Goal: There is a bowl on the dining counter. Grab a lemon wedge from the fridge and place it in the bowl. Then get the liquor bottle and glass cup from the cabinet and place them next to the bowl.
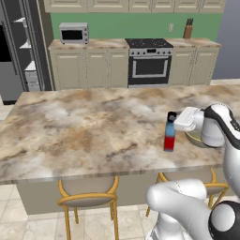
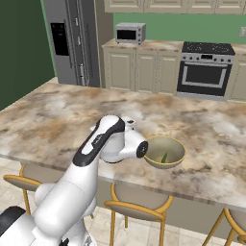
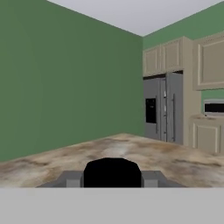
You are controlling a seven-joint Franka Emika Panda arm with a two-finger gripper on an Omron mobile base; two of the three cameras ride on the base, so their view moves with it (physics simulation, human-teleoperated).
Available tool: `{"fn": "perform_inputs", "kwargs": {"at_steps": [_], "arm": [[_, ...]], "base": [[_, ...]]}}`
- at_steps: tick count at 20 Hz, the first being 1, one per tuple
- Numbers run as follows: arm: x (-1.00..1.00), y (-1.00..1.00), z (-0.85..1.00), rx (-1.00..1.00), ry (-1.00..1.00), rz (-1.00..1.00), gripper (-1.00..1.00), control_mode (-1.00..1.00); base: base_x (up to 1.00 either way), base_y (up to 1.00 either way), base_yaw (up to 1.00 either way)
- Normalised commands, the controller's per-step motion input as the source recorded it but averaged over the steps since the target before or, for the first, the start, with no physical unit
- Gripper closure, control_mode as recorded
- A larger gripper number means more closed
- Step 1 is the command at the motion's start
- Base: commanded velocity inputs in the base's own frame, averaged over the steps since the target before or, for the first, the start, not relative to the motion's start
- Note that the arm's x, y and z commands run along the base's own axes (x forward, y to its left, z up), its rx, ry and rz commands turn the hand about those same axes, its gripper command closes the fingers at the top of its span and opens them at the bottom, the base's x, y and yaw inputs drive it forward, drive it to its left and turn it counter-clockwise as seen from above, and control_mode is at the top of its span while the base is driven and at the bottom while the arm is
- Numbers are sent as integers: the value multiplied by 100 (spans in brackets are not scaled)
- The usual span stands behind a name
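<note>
Marbled dining counter (image 1: pixel 70 126) spans the kitchen. We find the liquor bottle (image 1: pixel 169 137) upright, clamped in the gripper (image 1: pixel 174 123), just left of the bowl (image 2: pixel 165 152). Risk: releasing it tilted could topple it against the bowl.

liquor bottle (image 1: pixel 169 137): black cap, blue shoulders, red lower body; desk (image 1: pixel 84 126): beige-brown marbled slab, grey-white patches; bowl (image 2: pixel 165 152): olive-tan outside, pale yellow-green inside, with yellow-green lemon wedge (image 2: pixel 164 157) at centre; stools (image 1: pixel 88 199): yellow frames, tan seats; fridge (image 2: pixel 72 41) at 11 o'clock: grey, black panel; stove (image 1: pixel 150 60) at 12: black and steel; cabinets (image 1: pixel 89 65): cream; wall (image 3: pixel 65 78): green
</note>
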Motion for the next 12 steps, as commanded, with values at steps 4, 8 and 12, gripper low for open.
{"fn": "perform_inputs", "kwargs": {"at_steps": [4,8,12], "arm": [[18,-1,-14,0,0,0,100,-100],[19,0,-12,0,0,0,100,-100],[17,0,-13,0,0,0,100,-100]], "base": [[0,0,0],[0,0,0],[0,0,0]]}}
